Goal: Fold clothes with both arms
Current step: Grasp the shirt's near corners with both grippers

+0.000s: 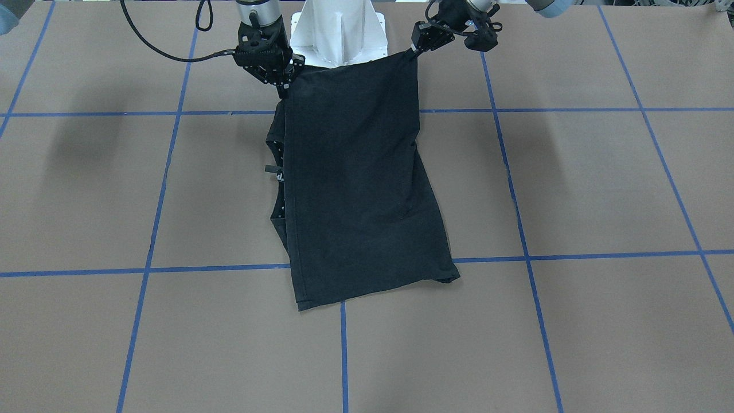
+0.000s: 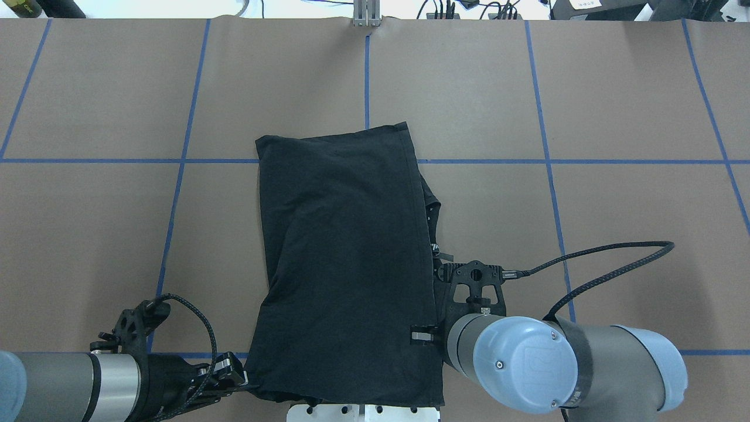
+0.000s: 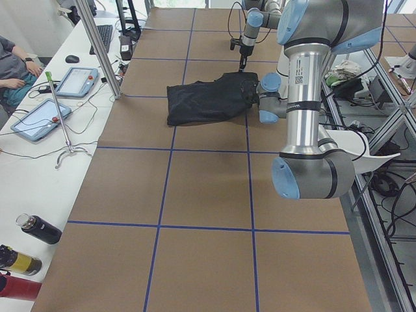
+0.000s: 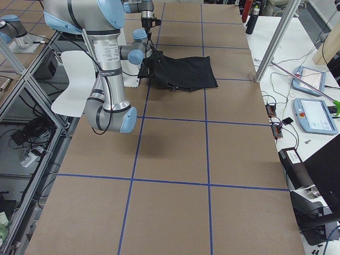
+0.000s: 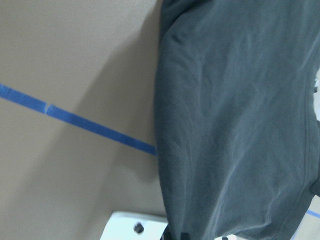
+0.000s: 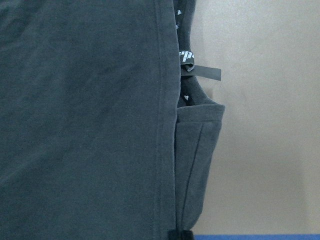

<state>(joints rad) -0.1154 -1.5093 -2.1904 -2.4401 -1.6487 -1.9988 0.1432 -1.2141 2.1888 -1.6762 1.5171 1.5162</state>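
Note:
The black T-shirt [image 1: 355,183] is folded lengthwise, its print hidden. Its far end lies on the brown table [image 1: 573,189], and its near edge is lifted by my grippers. My left gripper [image 1: 414,51] is shut on one near corner; it also shows in the overhead view [image 2: 241,382]. My right gripper [image 1: 282,87] is shut on the other near corner, also in the overhead view [image 2: 432,336]. The shirt [image 2: 345,258] stretches between them. A folded sleeve and a small neck tag [image 6: 200,72] stick out on the right gripper's side. The left wrist view shows the hanging cloth [image 5: 240,125].
The white pedestal base [image 1: 338,34] stands right behind the held edge. Blue tape lines [image 1: 573,109] grid the table. A side bench with tablets [image 3: 39,117], bottles [image 3: 36,229] and a metal post [image 3: 97,45] runs along the far edge, where an operator sits.

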